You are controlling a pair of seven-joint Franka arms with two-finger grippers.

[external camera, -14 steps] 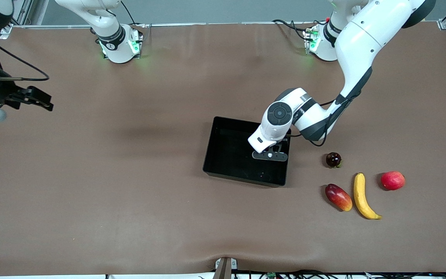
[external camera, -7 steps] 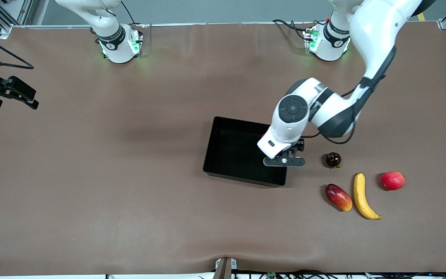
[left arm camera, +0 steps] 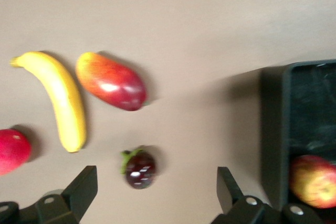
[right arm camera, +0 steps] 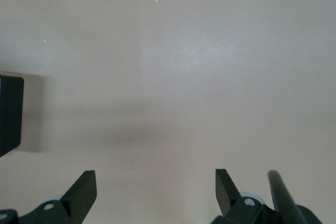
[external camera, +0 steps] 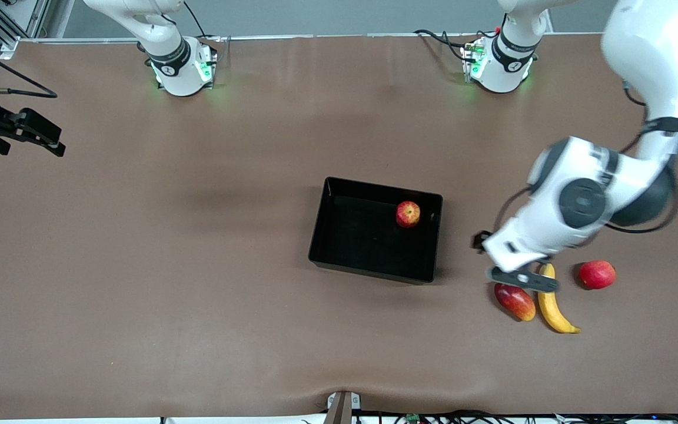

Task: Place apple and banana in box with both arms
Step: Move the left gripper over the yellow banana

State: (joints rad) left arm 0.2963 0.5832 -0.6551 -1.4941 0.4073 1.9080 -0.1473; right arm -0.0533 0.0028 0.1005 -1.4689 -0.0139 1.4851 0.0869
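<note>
Meanwhile, the right gripper [external camera: 27, 132] waited over bare table [external camera: 198, 294] at the right arm's end, fingers spread and empty. The apple [external camera: 408, 214] lay inside the box [external camera: 374, 272], in its corner toward the left arm's end. The left gripper [external camera: 521, 278] hung with fingers spread wide, holding nothing, over the mango [external camera: 514, 301] and the banana [external camera: 552, 306]. Beside the banana sat a red round fruit [external camera: 597, 274]. The left wrist view also showed a dark plum [left arm camera: 139, 168].
</note>
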